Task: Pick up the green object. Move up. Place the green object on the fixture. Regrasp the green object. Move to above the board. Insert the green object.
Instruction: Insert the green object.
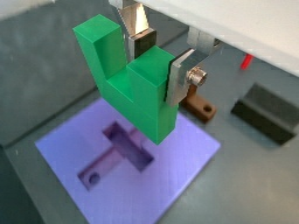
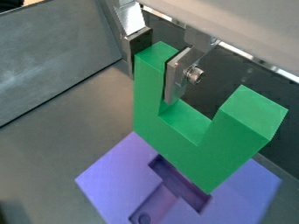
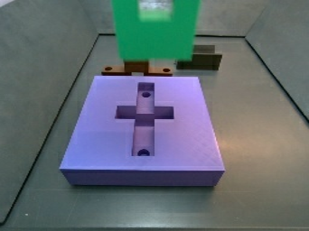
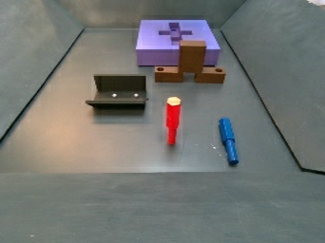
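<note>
Above the board [image 1: 128, 149], the pincer [image 1: 158, 61] is gripping one arm of the green object [image 1: 135, 83], hanging it over the cross-shaped slot [image 3: 144, 113], apparently lining up for insertion.

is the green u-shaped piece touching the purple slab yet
Apart. A side view shows the bright green U-shaped piece, held by the end effector, hanging clear above the large purple slab, with brown block and floor visible between.

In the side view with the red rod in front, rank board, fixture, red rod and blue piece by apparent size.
1. board
2. fixture
3. red rod and blue piece: alike, unranked.
The gripper, out of that view, holds the green object above the board.
</note>
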